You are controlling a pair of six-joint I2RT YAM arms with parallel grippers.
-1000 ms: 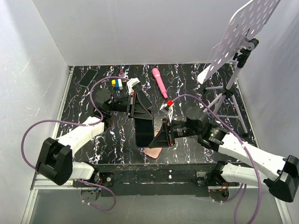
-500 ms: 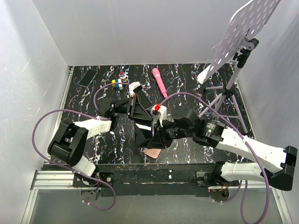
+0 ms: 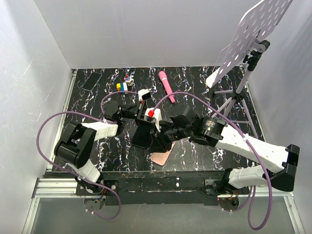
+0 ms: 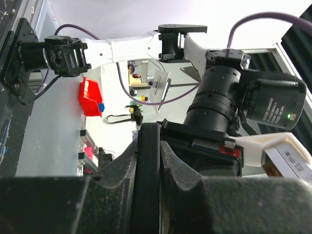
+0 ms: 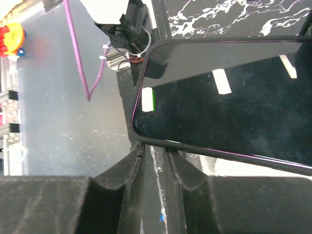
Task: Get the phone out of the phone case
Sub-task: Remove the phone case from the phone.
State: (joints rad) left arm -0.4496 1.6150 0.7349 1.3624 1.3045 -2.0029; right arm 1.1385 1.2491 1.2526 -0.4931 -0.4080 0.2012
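Note:
The black phone (image 3: 142, 135) is out of its case and held on edge above the table. My left gripper (image 3: 143, 119) is shut on it; in the left wrist view its thin black edge (image 4: 148, 165) sits between the jaws. The pale pink phone case (image 3: 163, 157) lies on the table near the front edge, below the phone. My right gripper (image 3: 157, 138) is right beside the phone. In the right wrist view the glossy screen (image 5: 229, 107) fills the upper right and its edge crosses my fingertips (image 5: 140, 155). The jaws stand a narrow gap apart with nothing between them.
A second black phone (image 3: 91, 80) lies at the back left. Coloured blocks (image 3: 123, 86) and a pink wand-shaped object (image 3: 166, 86) lie at the back. A stand (image 3: 239, 100) with a perforated white plate (image 3: 251, 34) is at the right. White walls surround the table.
My right arm has swung left, bringing its gripper up against the phone. The left gripper has lowered the phone slightly. The pink case stays on the table.

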